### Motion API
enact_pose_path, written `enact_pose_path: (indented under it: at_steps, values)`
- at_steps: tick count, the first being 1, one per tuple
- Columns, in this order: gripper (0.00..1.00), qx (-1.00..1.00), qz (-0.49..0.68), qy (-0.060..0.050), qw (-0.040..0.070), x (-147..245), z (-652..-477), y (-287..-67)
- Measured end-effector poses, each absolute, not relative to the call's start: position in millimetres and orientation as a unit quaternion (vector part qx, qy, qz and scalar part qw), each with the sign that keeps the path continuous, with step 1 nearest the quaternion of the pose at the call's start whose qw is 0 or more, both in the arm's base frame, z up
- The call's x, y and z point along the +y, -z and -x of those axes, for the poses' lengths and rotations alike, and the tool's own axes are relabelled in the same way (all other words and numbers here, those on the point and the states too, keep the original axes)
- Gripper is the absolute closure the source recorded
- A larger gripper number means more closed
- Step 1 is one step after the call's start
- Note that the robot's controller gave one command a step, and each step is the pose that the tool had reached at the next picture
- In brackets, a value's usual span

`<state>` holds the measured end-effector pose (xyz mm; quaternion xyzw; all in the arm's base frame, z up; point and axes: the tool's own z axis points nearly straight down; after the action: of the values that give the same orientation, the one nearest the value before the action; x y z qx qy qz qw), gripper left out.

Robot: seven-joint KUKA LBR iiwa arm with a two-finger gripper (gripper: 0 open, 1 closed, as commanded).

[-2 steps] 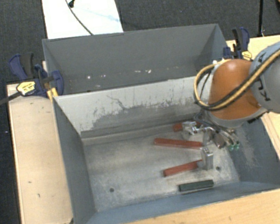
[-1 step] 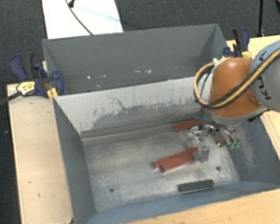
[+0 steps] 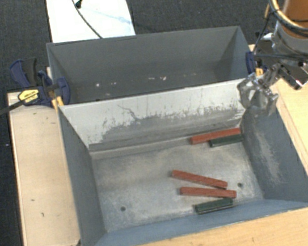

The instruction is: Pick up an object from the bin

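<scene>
1. In the camera view, find the metal gripper (image 3: 256, 96). It hangs at the rear right corner of the grey metal bin (image 3: 81, 176), above the top of the sloping right wall, with nothing seen in it. You cannot tell from here whether it is open or closed, so confirm it is open before you descend.
2. Count 5 thin sticks on the bin floor. Nearest the gripper, a red flat stick (image 3: 213, 136) lies along the foot of the back wall. A short dark green stick (image 3: 225, 141) lies just in front of it, near the right wall.
3. Treat those 2 as awkward picks, because the walls probably leave little room for the gripper.
4. Prefer the slanted red stick (image 3: 198, 179) near the middle of the floor, since most of its length has bare floor on both sides. A second red stick (image 3: 207, 192) lies just in front of it, and a dark green flat stick (image 3: 213, 206) lies by the front wall.
5. Turn the wrist so the gripper straddles the slanted stick's narrow width and centre it over the stick's left half, away from its neighbour. Go low before closing, as so thin a piece likely slips.
</scene>
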<state>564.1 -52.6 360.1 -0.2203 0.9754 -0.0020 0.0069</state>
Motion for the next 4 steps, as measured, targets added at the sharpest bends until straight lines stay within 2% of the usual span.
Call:
enact_pose_path:
  at_steps: [1, 2, 3, 4]
  values:
    - [1.0, 0.955, 0.296, -0.002, -0.002, -50.8, -546.9, -182.1]
    - [0.0, 0.956, 0.295, 0.0, 0.002, -51.0, -549.0, -186.8]
    - [0.0, 0.91, 0.416, -0.002, -0.001, -1.5, -555.4, -77.9]
    - [0.0, 0.925, 0.38, -0.001, 0.001, 58.8, -537.4, -116.1]
